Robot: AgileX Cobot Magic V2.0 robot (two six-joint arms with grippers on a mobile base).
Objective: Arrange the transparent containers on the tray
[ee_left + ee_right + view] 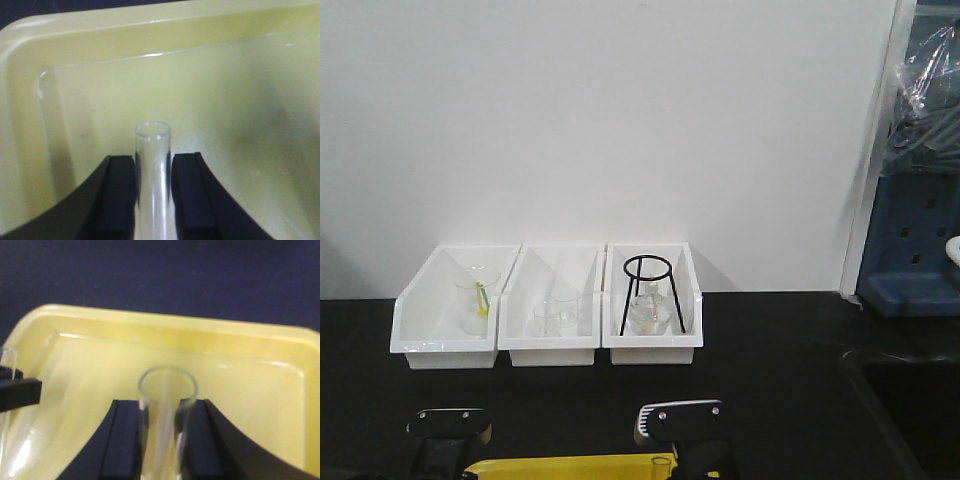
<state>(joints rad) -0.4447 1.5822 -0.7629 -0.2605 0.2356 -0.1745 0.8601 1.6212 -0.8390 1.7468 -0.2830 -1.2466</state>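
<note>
yellow tray [240,340], clear test tubes [152,165], white bins [550,300]

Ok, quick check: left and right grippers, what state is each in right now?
Left gripper: shut on a test tube, above the yellow tray.
Right gripper: shut on another test tube, above the same tray.

Three white open-front bins [550,318] in a row against a white wall [600,120]

On the black tabletop [770,380]: left bin holds a beaker [477,297] with something yellow, middle bin clear beakers [555,315], right bin a black wire tripod stand [647,292] over glassware. Blue equipment [910,250] stands at 3 o'clock.
</note>
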